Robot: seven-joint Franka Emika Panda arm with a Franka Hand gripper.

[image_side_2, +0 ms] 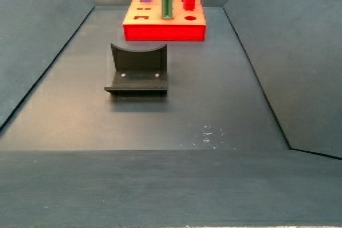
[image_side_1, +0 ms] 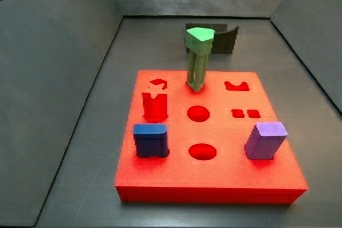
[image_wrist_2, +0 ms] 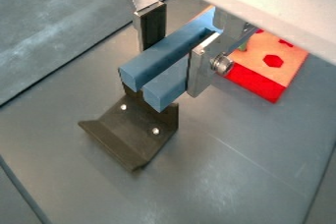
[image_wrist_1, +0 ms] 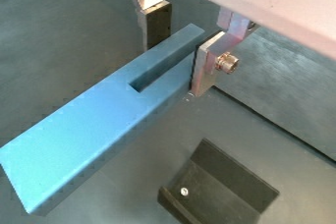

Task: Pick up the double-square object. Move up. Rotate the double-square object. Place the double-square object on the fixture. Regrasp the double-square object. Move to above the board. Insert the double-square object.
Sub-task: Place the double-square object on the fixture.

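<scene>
— Between the flat silver fingers (image_wrist_2: 199, 61) of the gripper (image_wrist_2: 175, 46), what do you make out?

— They're clamped on the long slate-blue grooved double-square object (image_wrist_1: 98, 127), near one end; its long axis juts sideways out from the jaws.

— And beneath?

— Directly below sits the dark L-shaped bracket fixture (image_wrist_2: 129, 134), clearly apart. Beyond it lies the bright-red slab board (image_wrist_2: 266, 64).

A dull dark-grey metal floor (image_side_2: 201, 112) fills the frame, flanked by sloping grey side walls (image_side_2: 287, 52), faintly lit from above.
</scene>
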